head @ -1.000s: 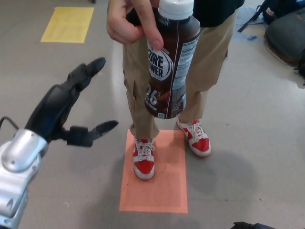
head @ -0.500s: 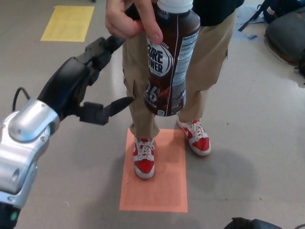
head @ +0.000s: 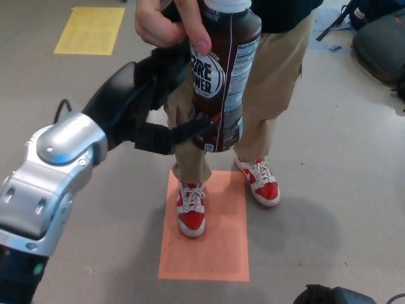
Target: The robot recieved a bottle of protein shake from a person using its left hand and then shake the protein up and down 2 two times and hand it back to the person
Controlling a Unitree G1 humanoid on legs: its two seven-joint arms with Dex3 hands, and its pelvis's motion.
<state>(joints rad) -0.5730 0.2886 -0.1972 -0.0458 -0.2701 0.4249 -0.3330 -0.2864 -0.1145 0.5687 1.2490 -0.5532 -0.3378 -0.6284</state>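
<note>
A person's hand (head: 159, 25) holds a dark brown protein shake bottle (head: 223, 76) with a white cap, upright at the top middle of the head view. My left hand (head: 147, 104) has come up to the bottle's left side. Its thumb (head: 185, 133) lies across the bottle's lower part and its fingers (head: 169, 66) reach in beside the label, below the person's fingers. The hand is still spread open around the bottle and the person keeps the hold. Only a dark sliver of my right hand (head: 329, 295) shows at the bottom edge.
The person stands close in front in tan trousers and red-and-white shoes (head: 191, 214), one foot on an orange floor rectangle (head: 209, 253). A yellow rectangle (head: 88, 30) lies at the far left. Dark bags (head: 380, 41) sit at the far right.
My left hand rose and moved right until its thumb and fingers reached the bottle. The person's hand brought the bottle slightly up and left.
</note>
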